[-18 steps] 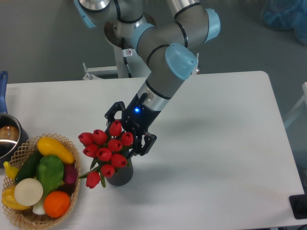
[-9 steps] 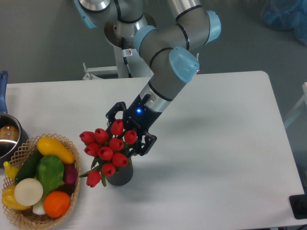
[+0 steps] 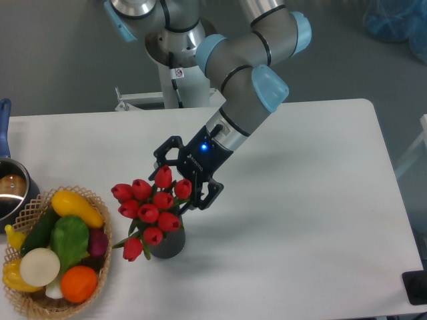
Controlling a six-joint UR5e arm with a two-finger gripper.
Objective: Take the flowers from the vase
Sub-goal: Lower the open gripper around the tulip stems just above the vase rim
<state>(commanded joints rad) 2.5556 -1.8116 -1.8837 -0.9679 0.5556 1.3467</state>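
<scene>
A: Camera view, where are the flowers [image 3: 151, 210]?

B: In the vase [image 3: 167, 244], front-left of the table [image 3: 313, 200]; red buds spread wider than the vase mouth, one bud drooping low on the left.

A: Gripper [image 3: 179, 175]?

B: At the back top of the bunch, angled down from the upper right; fingers [image 3: 208, 195] spread apart, top buds between them; can't tell if they touch; blue light on its body.

A: Anything else?

B: Basket [image 3: 27, 303] of vegetables at the front-left edge; pot [image 3: 12, 190] behind it, cut off by the frame.
</scene>
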